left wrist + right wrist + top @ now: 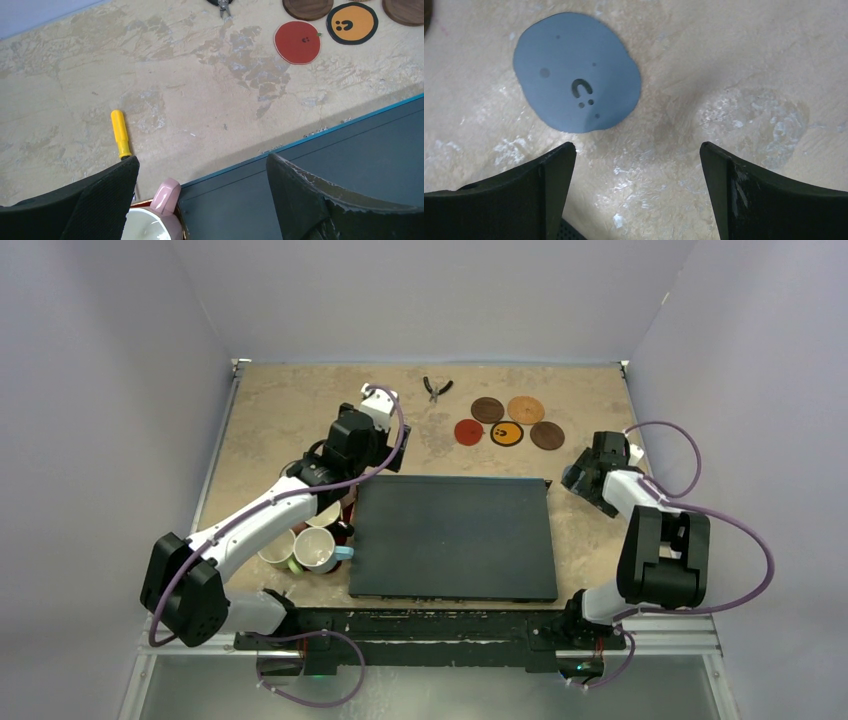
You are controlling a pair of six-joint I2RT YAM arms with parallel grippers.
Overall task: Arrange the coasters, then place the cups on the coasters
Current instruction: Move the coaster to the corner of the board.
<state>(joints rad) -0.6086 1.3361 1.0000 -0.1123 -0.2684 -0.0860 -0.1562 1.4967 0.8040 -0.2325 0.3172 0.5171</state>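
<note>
My right claw (636, 150) spread wide, empty, hanging just short of grey-blue coaster (576, 72). Risk: disc thin, flat; pinch may skid it, not lift. Left claw (202, 160) apart too, over pink cup (162, 200) at black mat (455, 535) edge; could knock crowded cups (318, 550). Other coasters (506, 433) beyond mat; pliers (436, 388), yellow tool handle (120, 132) lie near.

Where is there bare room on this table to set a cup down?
The black mat is bare all over. The far-left corner of the tabletop, left of the pliers, is open too. Crowded: mugs packed at the mat's left edge, coasters clustered far right.
</note>
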